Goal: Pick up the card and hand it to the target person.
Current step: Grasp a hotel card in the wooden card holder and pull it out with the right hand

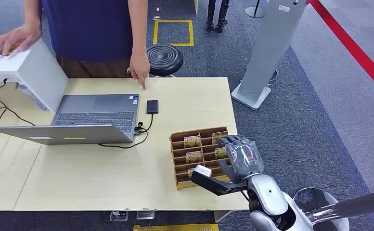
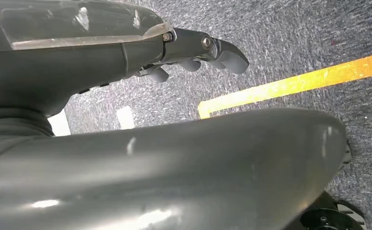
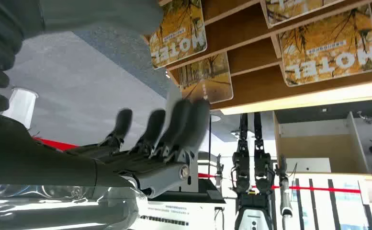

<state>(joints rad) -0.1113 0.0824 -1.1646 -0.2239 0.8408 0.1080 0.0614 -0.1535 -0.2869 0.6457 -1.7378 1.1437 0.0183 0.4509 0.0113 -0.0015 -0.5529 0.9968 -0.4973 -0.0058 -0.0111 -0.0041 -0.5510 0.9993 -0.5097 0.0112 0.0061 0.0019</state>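
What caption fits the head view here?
Right hand reaches the wooden card rack on the table; a person stands behind the laptop.

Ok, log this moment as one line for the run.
right hand: open at card rack, fingers near a card | left hand: hanging, empty | handover: pending

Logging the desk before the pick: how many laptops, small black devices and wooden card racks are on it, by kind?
laptop: 1
small black device: 1
wooden card rack: 1
Total: 3
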